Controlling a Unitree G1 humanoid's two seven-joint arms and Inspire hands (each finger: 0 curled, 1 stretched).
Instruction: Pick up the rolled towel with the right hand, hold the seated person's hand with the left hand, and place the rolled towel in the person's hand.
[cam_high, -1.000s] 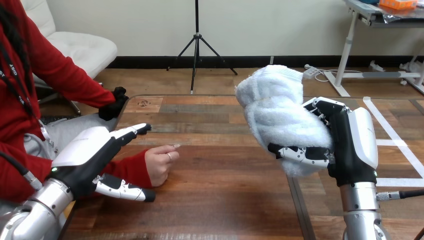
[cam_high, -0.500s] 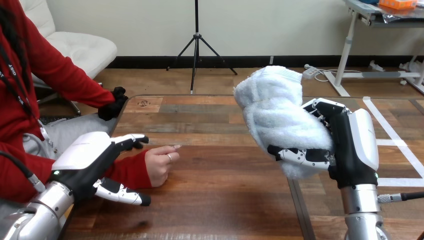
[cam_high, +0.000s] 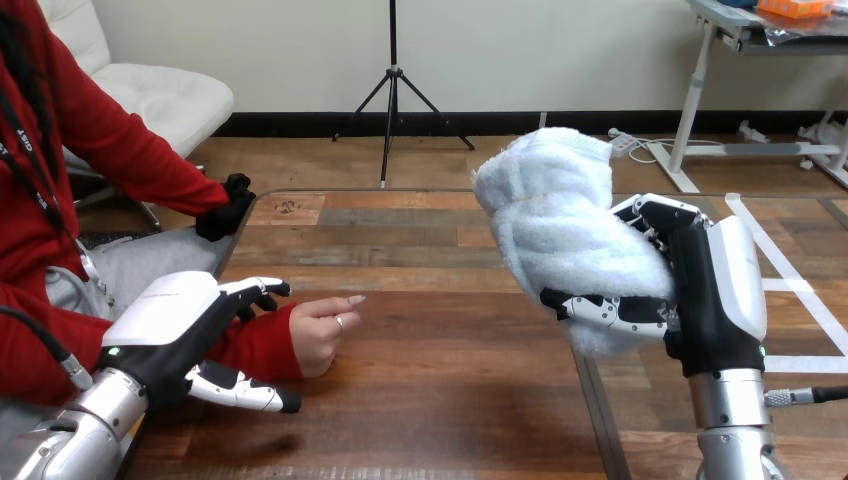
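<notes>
A plain pale wall (cam_high: 560, 50) closes the back of the room, edged below by a black baseboard (cam_high: 500, 122). The floor of brown wooden boards (cam_high: 440, 160) runs up to it. A black tripod stand (cam_high: 393, 85) stands near the wall, well apart from a white padded chair (cam_high: 160, 95) at the left. At the upper right stands a white-legged side table (cam_high: 697, 100), with a white power strip (cam_high: 625, 143) on the floor beside its foot. Nearest lies the brown plank-patterned wooden desk (cam_high: 420, 410).

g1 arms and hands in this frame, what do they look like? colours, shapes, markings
Left hand and right hand match: black bodies, smooth white shells on the backs, black-and-white jointed fingers. Left forearm and right forearm are silver cylinders with ringed metal collars at the wrists. A small green light shows by each wrist.
</notes>
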